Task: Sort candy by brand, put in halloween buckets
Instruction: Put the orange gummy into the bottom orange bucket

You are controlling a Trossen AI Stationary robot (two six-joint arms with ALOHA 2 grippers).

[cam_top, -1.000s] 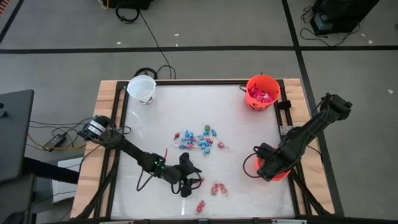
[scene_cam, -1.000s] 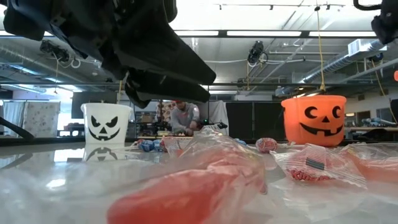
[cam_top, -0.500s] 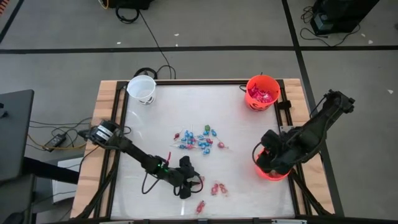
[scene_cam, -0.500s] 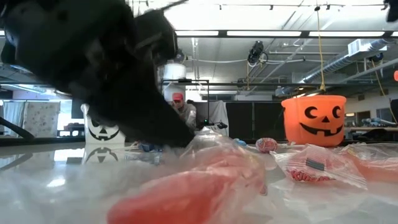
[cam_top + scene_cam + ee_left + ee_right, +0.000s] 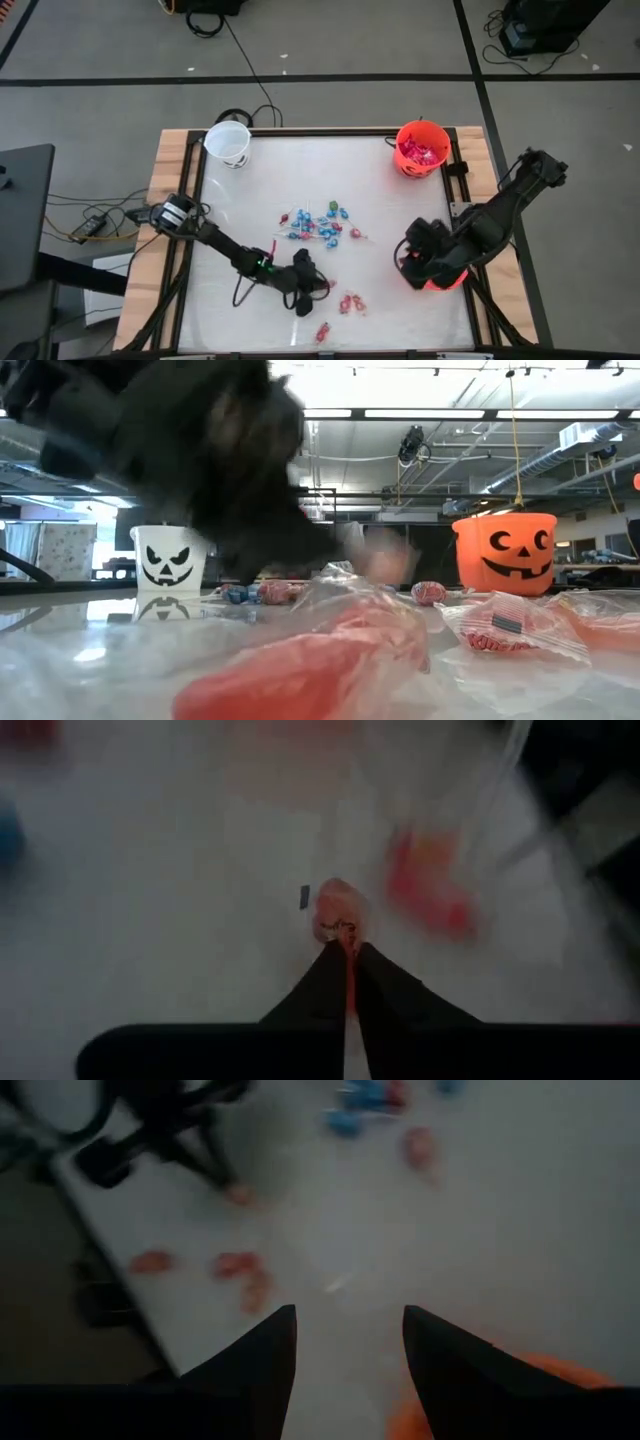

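Loose candy (image 5: 318, 226) in blue and red wrappers lies mid-table, and red packets (image 5: 348, 302) lie near the front edge. My left gripper (image 5: 347, 945) is low over the front of the table, shut on a small red candy (image 5: 338, 912). My right gripper (image 5: 350, 1342) hangs open with nothing in it above the near orange bucket (image 5: 440, 278) at the right. A white bucket (image 5: 228, 143) stands at the far left corner. A second orange bucket (image 5: 421, 148), holding red candy, stands at the far right. My left gripper pinches the red candy's near end (image 5: 342, 932) between its two fingertips (image 5: 325, 975). The fingers slant down from the table's left side. The candy sticks out beyond the tips. I cannot tell whether it is off the table.
The low view has red packets (image 5: 300, 660) close in front, the white bucket (image 5: 170, 565) and an orange bucket with a face (image 5: 505, 552) behind. A wooden frame (image 5: 170, 170) rims the table. Bare tabletop lies between the candy pile and the buckets.
My left gripper has sunk toward the table near the front edge and taken hold of the red candy. My right gripper has risen out of the near orange bucket and shifted a little toward the table's middle, covering more of the rim.
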